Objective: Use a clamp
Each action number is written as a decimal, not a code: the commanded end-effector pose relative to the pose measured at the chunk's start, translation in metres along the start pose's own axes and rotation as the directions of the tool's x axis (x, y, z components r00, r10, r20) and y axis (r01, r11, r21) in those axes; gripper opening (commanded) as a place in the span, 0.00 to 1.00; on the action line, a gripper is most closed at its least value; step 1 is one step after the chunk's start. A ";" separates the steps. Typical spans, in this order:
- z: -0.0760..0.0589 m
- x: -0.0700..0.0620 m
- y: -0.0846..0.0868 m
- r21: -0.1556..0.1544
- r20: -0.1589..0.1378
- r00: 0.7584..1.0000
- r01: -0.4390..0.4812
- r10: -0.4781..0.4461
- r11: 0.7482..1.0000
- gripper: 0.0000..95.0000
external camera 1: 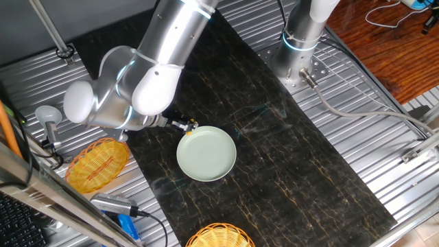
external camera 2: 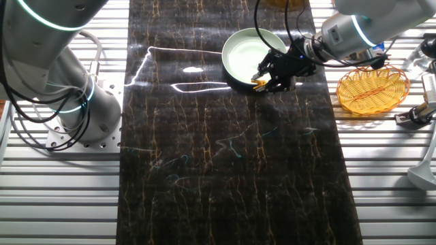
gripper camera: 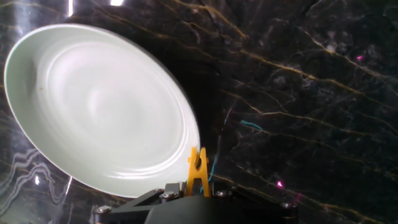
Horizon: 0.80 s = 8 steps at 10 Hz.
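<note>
A tiny yellow-orange clamp [gripper camera: 198, 170] sits between my gripper's [gripper camera: 198, 186] black fingers, its two prongs pointing at the rim of the pale green plate [gripper camera: 93, 106]. The gripper is shut on the clamp. In one fixed view the gripper [external camera 1: 186, 125] is at the plate's [external camera 1: 206, 154] upper left edge, with a speck of the clamp [external camera 1: 194, 126] showing. In the other fixed view the gripper [external camera 2: 269, 78] holds the clamp [external camera 2: 259, 82] at the plate's [external camera 2: 244, 54] near right rim. Whether the prongs touch the rim cannot be told.
The plate lies on a black marbled mat [external camera 1: 288, 158]. A yellow wicker basket [external camera 1: 96, 163] stands left of the mat, another [external camera 1: 218, 235] at the front edge. A second arm's base [external camera 1: 302, 41] stands at the back. Cables and tools lie on the metal table.
</note>
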<state>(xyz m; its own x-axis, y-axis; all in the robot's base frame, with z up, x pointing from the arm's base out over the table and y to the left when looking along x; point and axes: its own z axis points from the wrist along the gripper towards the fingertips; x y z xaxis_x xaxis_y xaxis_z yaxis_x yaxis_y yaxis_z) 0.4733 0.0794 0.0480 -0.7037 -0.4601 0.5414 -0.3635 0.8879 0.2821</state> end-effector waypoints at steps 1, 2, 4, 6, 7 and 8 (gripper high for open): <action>0.000 0.001 0.000 -0.002 0.001 1.000 0.003 -0.003 1.000 0.40; -0.002 0.002 0.001 -0.003 0.003 1.000 0.000 0.000 1.000 0.60; -0.012 0.010 0.006 0.000 0.013 1.000 -0.019 0.019 1.000 0.40; -0.026 0.021 0.011 0.021 0.066 0.996 -0.066 0.064 0.998 0.00; -0.034 0.030 0.012 0.045 0.129 0.988 -0.089 0.083 0.995 0.00; -0.038 0.036 0.012 0.054 0.169 0.982 -0.096 0.086 0.994 0.00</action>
<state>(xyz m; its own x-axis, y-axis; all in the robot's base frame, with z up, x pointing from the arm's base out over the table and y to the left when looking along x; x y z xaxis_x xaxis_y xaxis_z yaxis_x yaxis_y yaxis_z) 0.4698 0.0753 0.0955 -0.7936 -0.3842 0.4717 -0.3249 0.9232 0.2054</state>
